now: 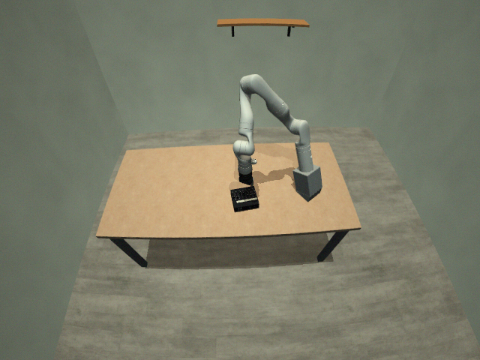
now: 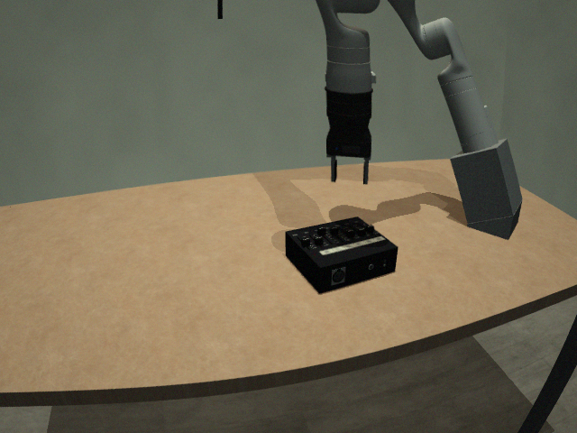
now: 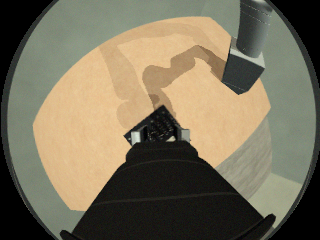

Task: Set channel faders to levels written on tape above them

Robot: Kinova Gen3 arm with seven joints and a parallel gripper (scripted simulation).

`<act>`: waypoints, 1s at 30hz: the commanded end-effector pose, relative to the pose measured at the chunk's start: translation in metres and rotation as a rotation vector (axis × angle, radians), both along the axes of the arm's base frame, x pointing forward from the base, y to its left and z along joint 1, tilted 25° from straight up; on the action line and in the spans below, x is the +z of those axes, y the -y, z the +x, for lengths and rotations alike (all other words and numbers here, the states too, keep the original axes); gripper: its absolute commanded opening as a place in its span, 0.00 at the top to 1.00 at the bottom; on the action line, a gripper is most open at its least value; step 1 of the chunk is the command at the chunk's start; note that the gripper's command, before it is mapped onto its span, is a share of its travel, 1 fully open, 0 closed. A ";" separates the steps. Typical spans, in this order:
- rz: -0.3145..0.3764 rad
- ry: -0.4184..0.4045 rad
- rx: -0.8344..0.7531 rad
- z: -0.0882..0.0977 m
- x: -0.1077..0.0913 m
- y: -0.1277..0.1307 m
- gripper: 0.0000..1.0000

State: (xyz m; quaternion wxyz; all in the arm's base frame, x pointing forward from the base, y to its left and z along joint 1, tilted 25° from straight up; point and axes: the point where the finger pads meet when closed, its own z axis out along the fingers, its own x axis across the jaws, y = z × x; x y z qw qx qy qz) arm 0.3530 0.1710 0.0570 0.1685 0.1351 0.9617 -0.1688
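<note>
Lighting desk (image 2: 341,255) job, big things first. Brown table (image 2: 140,280), wide and flat. Grey arm (image 2: 459,100) on grey block (image 2: 487,188) near table's far right side. Black lighting desk flat on table near middle, left of block. Pale tape strip (image 2: 353,246) across desk top; writing too small to read. Gripper (image 2: 349,174) high above desk, touching nothing. Fingers (image 2: 334,171) wide apart, holding nothing.
</note>
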 end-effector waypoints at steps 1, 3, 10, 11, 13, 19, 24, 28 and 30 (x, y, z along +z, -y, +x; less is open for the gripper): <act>0.002 0.013 -0.029 -0.002 -0.002 0.001 0.00; 0.011 0.038 -0.094 -0.003 -0.004 0.005 0.00; 0.045 0.144 -0.347 -0.007 -0.010 0.019 0.00; 0.051 0.162 -0.386 -0.007 -0.011 0.021 0.00; 0.062 0.200 -0.464 -0.008 -0.012 0.024 0.00; 0.089 0.283 -0.625 -0.008 -0.014 0.032 0.00; 0.129 0.400 -0.828 -0.007 -0.016 0.040 0.00; 0.167 0.500 -0.988 -0.004 -0.017 0.045 0.00; 0.188 0.552 -1.066 -0.003 -0.017 0.048 0.00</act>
